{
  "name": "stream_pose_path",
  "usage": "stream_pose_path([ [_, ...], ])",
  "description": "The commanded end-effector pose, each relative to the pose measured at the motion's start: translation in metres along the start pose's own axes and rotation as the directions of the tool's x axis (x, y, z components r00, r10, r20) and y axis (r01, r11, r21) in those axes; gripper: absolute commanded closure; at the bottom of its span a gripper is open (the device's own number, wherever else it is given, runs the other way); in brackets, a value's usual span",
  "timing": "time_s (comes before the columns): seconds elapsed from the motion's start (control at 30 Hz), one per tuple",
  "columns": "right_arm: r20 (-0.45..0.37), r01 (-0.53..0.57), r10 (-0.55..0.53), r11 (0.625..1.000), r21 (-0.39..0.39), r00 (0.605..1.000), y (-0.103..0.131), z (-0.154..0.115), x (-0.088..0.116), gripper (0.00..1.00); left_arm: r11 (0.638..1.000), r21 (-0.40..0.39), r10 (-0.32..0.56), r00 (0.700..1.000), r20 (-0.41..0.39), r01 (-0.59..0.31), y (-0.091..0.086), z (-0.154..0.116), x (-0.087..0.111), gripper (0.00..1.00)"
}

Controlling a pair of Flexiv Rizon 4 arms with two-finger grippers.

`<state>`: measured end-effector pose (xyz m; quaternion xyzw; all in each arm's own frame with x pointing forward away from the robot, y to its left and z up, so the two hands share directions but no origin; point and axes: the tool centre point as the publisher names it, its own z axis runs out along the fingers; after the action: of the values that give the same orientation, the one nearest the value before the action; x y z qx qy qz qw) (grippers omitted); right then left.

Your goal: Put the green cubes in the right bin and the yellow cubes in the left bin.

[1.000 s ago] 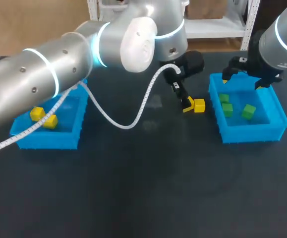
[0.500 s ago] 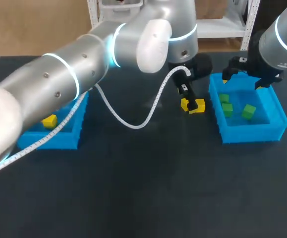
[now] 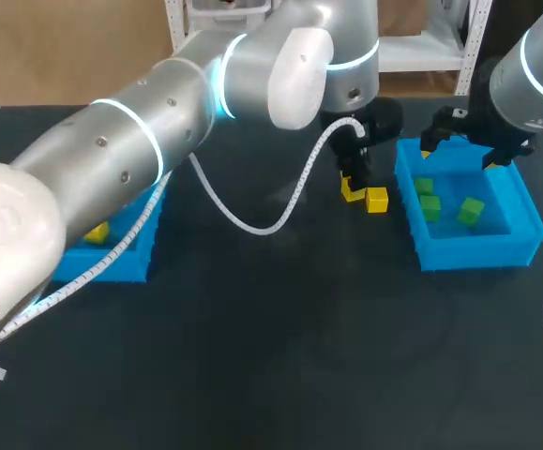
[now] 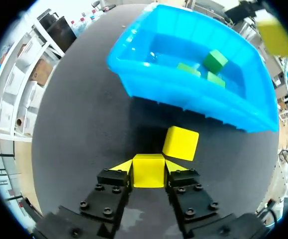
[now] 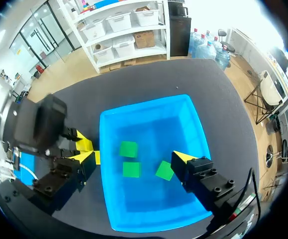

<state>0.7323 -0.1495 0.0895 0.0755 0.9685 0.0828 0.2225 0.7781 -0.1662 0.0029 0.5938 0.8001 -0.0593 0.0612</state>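
Yellow cube (image 4: 148, 172) pinched betw. both tips of left gripper (image 4: 148, 167), down at table (image 3: 280, 356) level; can't tell if lifted. Second yellow cube (image 3: 376, 199) on table just right of it, close to left wall of right bin (image 3: 477, 253). 3 green cubes (image 3: 471, 211) inside right bin. Right gripper (image 5: 134, 157) above bin's far end, fingers spread wide, holding nothing. Left bin (image 3: 102, 267) at table's left, partly behind left arm (image 3: 130, 150); one more yellow cube (image 3: 98, 232) visible in it.
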Motion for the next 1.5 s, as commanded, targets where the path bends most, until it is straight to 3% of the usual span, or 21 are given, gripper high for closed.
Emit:
stream_pose_path([
  [0.03,0.007,-0.001,0.001,1.000,0.001,1.000,-0.001,-0.001,0.002,0.00,1.000,-0.014,-0.020,0.999,0.036,0.020,0.006,-0.023,0.005,1.00],
  [0.2,0.007,-0.001,0.001,1.000,0.001,1.000,-0.001,-0.001,0.002,0.00,0.994,-0.063,-0.083,0.990,0.116,0.090,0.026,-0.063,0.018,1.00],
  [0.3,0.007,-0.001,0.001,1.000,0.001,1.000,-0.001,-0.001,0.002,0.00,0.985,-0.096,-0.128,0.980,0.153,0.143,0.039,-0.086,0.039,1.00],
  [0.5,0.007,-0.001,0.001,1.000,0.001,1.000,-0.001,-0.001,0.002,0.00,0.945,-0.166,-0.248,0.950,0.191,0.281,0.066,-0.125,0.108,1.00],
  [0.73,0.007,-0.001,0.001,1.000,0.001,1.000,-0.001,-0.001,0.002,0.00,0.860,-0.226,-0.416,0.884,0.212,0.458,0.083,-0.155,0.207,1.00],
  [1.0,0.007,-0.001,0.001,1.000,0.001,1.000,-0.001,-0.001,0.002,0.00,0.741,-0.246,-0.589,0.781,0.208,0.624,0.073,-0.163,0.312,1.00],
  [1.17,0.007,-0.001,0.001,1.000,0.001,1.000,-0.001,-0.001,0.002,0.00,0.663,-0.244,-0.676,0.706,0.212,0.708,0.058,-0.164,0.365,1.00],
  [1.33,0.007,-0.001,0.001,1.000,0.001,1.000,-0.001,-0.001,0.002,0.00,0.600,-0.236,-0.735,0.643,0.214,0.764,0.043,-0.162,0.401,1.00],
  [1.5,0.007,-0.001,0.001,1.000,0.001,1.000,-0.001,-0.001,0.002,0.00,0.572,-0.223,-0.761,0.612,0.215,0.789,0.032,-0.158,0.415,1.00],
])
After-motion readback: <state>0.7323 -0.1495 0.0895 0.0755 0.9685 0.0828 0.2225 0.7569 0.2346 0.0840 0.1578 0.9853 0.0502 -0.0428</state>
